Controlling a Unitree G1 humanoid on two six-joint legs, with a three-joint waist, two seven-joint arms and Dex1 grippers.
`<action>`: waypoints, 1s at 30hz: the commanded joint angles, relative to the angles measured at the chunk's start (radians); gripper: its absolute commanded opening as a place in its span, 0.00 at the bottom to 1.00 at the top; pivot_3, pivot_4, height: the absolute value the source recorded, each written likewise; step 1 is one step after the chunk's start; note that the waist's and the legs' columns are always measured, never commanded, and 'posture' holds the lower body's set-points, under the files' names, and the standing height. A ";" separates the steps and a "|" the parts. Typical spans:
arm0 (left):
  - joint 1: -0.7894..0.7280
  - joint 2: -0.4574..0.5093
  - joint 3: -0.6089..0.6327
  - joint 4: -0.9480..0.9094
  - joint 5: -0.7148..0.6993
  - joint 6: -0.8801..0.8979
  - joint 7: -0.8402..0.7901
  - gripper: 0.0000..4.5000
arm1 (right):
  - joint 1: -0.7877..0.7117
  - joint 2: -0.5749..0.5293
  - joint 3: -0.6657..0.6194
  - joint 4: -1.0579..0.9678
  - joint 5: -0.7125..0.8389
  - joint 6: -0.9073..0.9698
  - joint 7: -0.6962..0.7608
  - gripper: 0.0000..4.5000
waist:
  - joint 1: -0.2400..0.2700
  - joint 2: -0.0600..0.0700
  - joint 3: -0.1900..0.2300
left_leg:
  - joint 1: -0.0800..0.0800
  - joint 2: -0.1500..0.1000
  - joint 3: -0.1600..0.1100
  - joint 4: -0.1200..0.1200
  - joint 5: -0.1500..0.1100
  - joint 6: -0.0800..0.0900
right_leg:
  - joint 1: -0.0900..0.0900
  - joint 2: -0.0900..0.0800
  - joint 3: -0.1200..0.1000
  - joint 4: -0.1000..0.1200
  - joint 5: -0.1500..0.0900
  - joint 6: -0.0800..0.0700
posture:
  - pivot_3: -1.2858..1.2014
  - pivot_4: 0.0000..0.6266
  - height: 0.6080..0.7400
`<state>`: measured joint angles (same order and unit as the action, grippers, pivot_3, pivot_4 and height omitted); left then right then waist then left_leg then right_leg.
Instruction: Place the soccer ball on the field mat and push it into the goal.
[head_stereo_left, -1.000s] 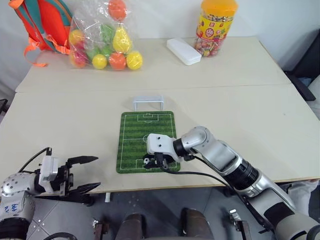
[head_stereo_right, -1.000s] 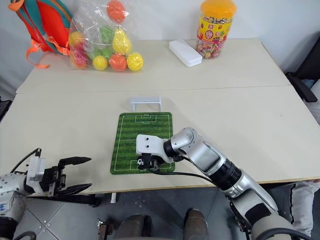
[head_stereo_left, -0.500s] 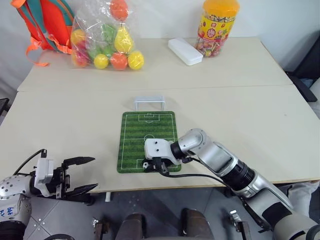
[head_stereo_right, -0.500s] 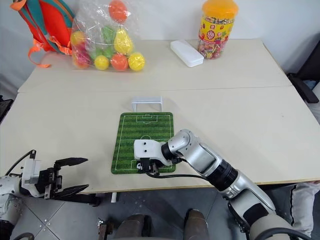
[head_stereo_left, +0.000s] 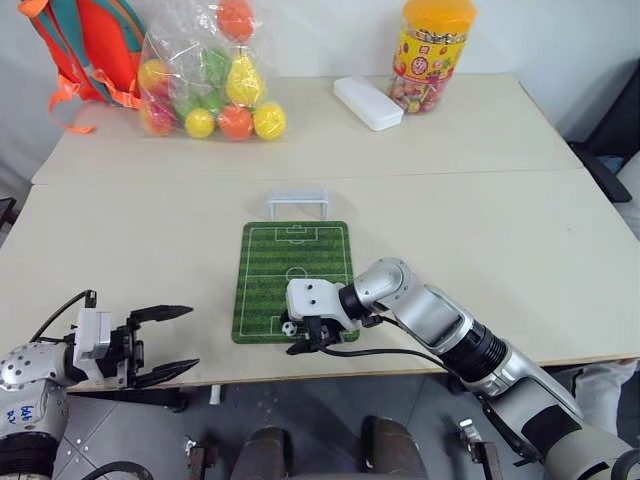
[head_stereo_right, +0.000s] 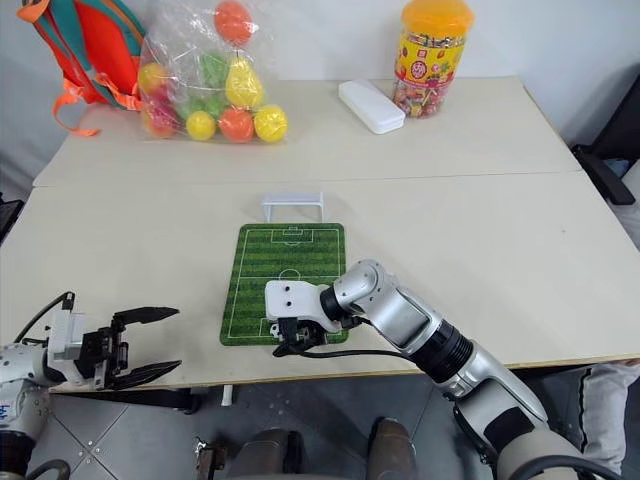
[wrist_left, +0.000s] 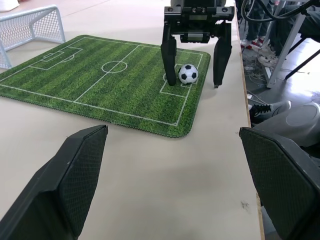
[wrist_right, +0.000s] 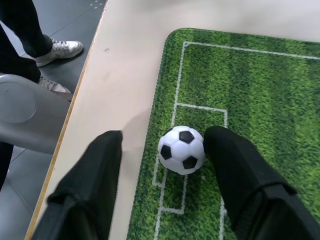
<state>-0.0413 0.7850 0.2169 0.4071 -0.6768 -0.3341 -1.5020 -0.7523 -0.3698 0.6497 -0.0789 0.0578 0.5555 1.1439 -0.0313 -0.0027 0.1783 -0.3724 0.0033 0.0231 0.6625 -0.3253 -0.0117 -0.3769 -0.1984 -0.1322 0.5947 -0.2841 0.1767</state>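
Soccer ball (wrist_right: 181, 149) resting on field mat (head_stereo_left: 295, 270) between spread, non-gripping fingers of right gripper (wrist_left: 195, 80); left gripper (head_stereo_left: 165, 343) agape.

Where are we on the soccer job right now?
Placing looks done: the soccer ball sits on the field mat at its near end. The right gripper stands open around it, one finger touching. Left: pushing it up the mat into the goal.

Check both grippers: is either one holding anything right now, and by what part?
Nothing is held. The right gripper stands open around the soccer ball, which rests on the field mat; the left gripper is open, empty.
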 joint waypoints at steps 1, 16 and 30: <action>-0.011 -0.005 0.019 0.005 0.003 0.002 -0.095 1.00 | -0.016 0.008 -0.038 -0.058 0.025 0.010 0.005 0.63 | 0.000 0.000 0.000 | 0.000 0.000 0.000 0.000 0.000 0.000 | 0.000 0.000 0.000 0.000 0.000 0.000 | 0.52 0.24 1.00; -0.072 -0.012 0.013 0.050 0.011 0.014 -0.112 1.00 | 0.032 -0.112 -0.139 -0.306 0.177 0.101 0.062 0.23 | 0.003 -0.001 0.000 | 0.000 0.000 0.000 0.000 -0.001 0.000 | 0.000 0.000 0.000 -0.001 0.000 0.000 | 0.52 0.24 1.00; -0.110 0.003 -0.020 0.080 0.009 0.014 -0.112 1.00 | 0.065 -0.074 -0.040 -0.226 0.147 0.063 0.024 0.00 | 0.002 -0.001 0.000 | 0.000 0.001 0.001 0.000 -0.002 0.000 | 0.000 0.000 0.000 -0.001 0.000 0.000 | 0.52 0.24 1.00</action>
<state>-0.1472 0.7661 0.1944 0.4855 -0.6614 -0.3187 -1.5021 -0.6847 -0.4582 0.6033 -0.3096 0.2058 0.6504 1.1657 -0.0294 -0.0033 0.1784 -0.3724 0.0038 0.0243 0.6626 -0.3269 -0.0112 -0.3768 -0.1981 -0.1324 0.5937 -0.2841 0.1767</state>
